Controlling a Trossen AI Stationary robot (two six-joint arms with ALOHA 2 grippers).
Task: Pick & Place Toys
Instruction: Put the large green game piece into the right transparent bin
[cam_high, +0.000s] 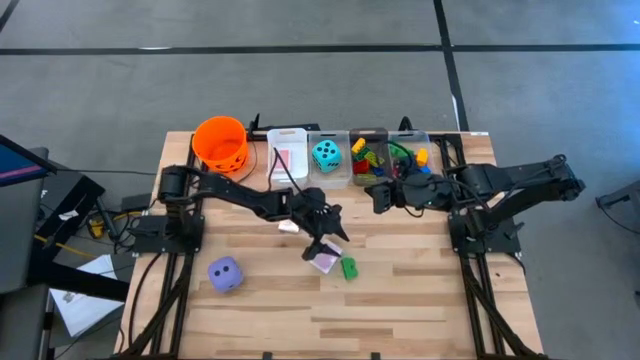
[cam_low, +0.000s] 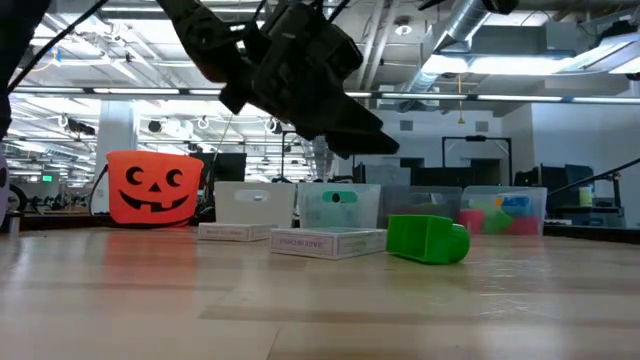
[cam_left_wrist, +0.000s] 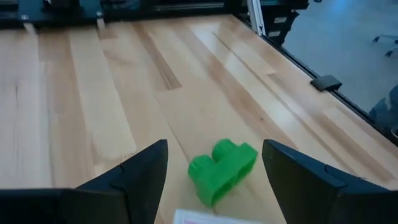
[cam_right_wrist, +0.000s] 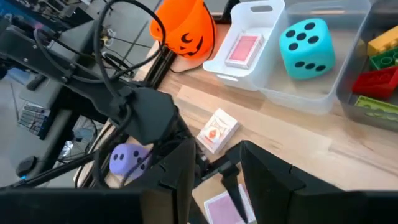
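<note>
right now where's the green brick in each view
High view: green brick mid-table, right of the card pack.
Low view: right of centre, lying on the table.
Left wrist view: low centre, between the left hand's fingers, untouched.
Right wrist view: not in it.
Shared landmark: the card pack beside it.

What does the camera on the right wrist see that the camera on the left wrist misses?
Only the right wrist view shows the orange bucket, the teal die in its clear bin, a pink-backed card in the white bin, the purple die and the left arm.

Only the left wrist view shows the green brick, between the open left gripper's fingers.

Both show the wooden table.
</note>
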